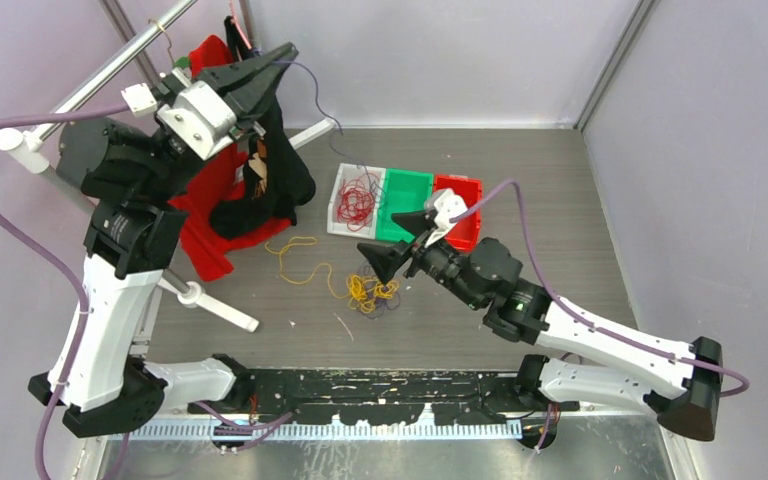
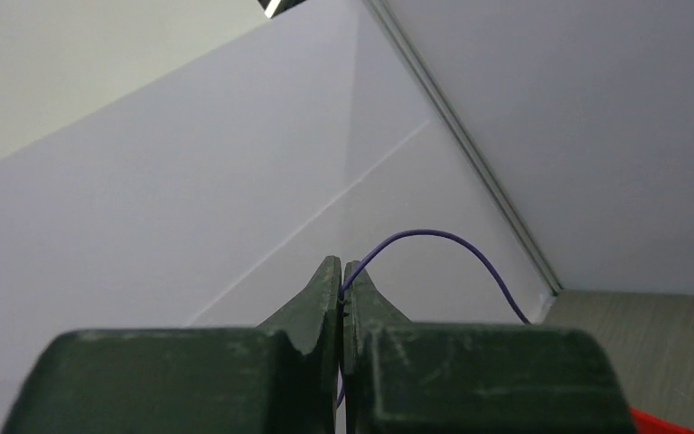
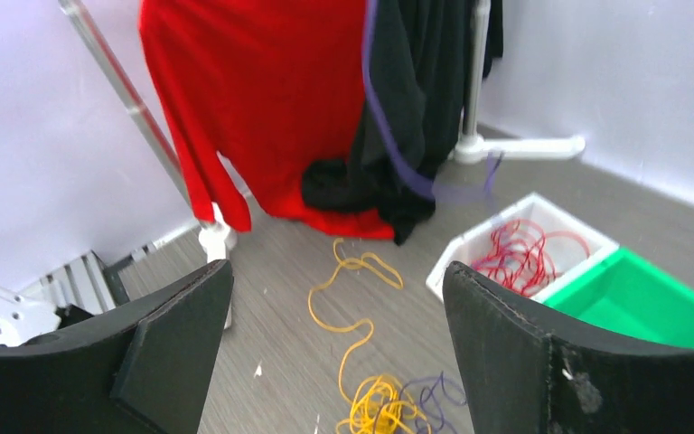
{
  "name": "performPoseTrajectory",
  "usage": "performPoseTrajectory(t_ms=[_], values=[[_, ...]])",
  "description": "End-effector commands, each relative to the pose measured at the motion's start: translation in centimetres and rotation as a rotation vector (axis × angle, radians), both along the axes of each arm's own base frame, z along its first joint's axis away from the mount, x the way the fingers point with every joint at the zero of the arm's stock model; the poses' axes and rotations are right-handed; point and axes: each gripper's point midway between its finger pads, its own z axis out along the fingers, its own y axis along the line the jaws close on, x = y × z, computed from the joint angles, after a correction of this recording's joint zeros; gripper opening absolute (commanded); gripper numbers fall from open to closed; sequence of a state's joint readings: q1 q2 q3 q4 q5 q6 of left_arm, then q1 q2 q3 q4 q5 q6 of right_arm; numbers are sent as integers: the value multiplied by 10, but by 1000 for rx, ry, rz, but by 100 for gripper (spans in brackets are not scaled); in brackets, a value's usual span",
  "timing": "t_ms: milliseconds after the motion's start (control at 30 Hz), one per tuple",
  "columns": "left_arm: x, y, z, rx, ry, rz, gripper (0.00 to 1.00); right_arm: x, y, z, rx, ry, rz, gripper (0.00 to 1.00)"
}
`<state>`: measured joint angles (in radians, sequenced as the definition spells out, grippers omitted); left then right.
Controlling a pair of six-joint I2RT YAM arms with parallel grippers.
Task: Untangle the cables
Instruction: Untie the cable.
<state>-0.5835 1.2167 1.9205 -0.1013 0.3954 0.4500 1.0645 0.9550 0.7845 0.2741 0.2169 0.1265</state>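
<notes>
My left gripper [image 1: 285, 52] is raised high at the back left, shut on a thin purple cable [image 2: 434, 233] that arcs out of its tips [image 2: 342, 271] and runs down toward the bins [image 1: 320, 100]. On the floor, a yellow cable tangle [image 1: 370, 290] mixed with purple strands [image 3: 434, 393] lies in front of my right gripper [image 1: 392, 240]. That gripper [image 3: 336, 271] hovers open above the tangle, with nothing between its fingers. A loose yellow loop [image 1: 300, 262] trails to the left. Red cables [image 1: 357, 197] lie in the white bin [image 3: 452, 262].
A green bin [image 1: 407, 205] and a red bin [image 1: 460, 215] stand next to the white one. A red cloth [image 1: 210, 200] and a black cloth [image 1: 275, 180] hang from a white pipe rack [image 1: 90, 85] at the back left, its feet on the floor.
</notes>
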Motion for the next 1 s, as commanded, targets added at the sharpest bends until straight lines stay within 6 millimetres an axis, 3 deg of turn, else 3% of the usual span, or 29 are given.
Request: performPoseTrajectory(t_ms=[0, 100, 333, 533, 733, 967], values=[[-11, -3, -13, 14, 40, -51, 0, -8, -10, 47, 9, -89, 27, 91], [-9, -8, -24, 30, 84, -69, 0, -10, -4, 61, 3, -117, 51, 91], [-7, -16, -56, 53, 186, -103, 0, -15, 30, 78, 24, -135, 169, 89], [-6, -16, -74, 78, 229, -103, 0, -25, 54, 83, 47, -120, 279, 87], [-8, -17, -83, 91, 241, -107, 0, -25, 58, 88, 82, -105, 292, 85], [-9, -17, -88, 100, 242, -108, 0, 3, 43, 70, 10, -35, 113, 81]])
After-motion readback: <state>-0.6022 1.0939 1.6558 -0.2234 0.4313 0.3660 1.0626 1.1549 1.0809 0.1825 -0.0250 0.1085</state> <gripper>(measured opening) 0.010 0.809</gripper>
